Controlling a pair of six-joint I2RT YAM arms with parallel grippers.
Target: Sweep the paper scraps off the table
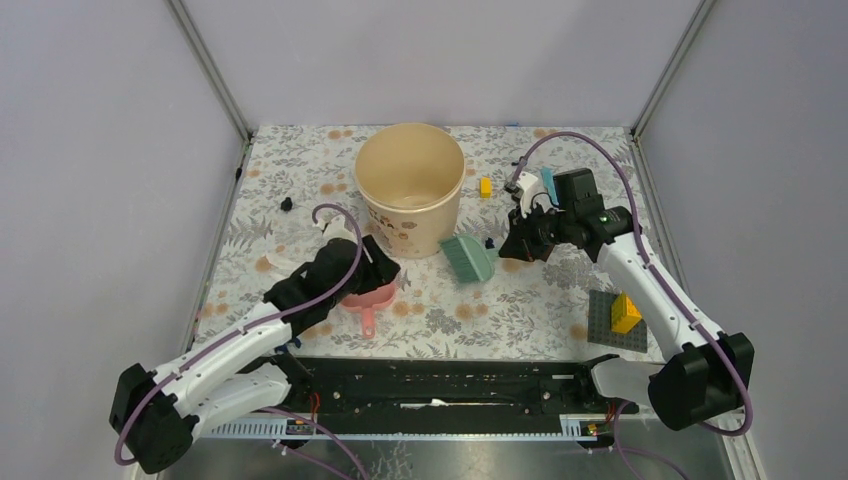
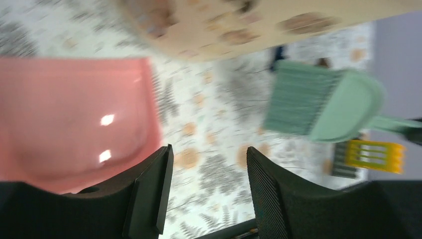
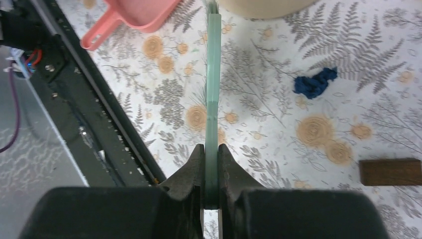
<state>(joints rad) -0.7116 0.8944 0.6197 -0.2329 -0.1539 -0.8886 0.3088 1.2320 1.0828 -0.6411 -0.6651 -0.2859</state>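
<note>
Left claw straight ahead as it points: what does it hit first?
Probably the bucket; the left claw aims up the gap between dustpan and brush. If angled down, the table first; depth unclear.

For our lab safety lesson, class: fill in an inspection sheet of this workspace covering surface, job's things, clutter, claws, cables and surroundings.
Surface: table, floral covering.
Job's things: blue paper scrap near the green brush; black scrap far left; pink dustpan on the table.
Clutter: beige bucket, yellow brick, brown block, grey baseplate.
Claws: left claw open, empty, beside the dustpan; right claw shut on the brush handle.
Cables: purple cables, looped, one per side.
Surroundings: plain grey walls.
</note>
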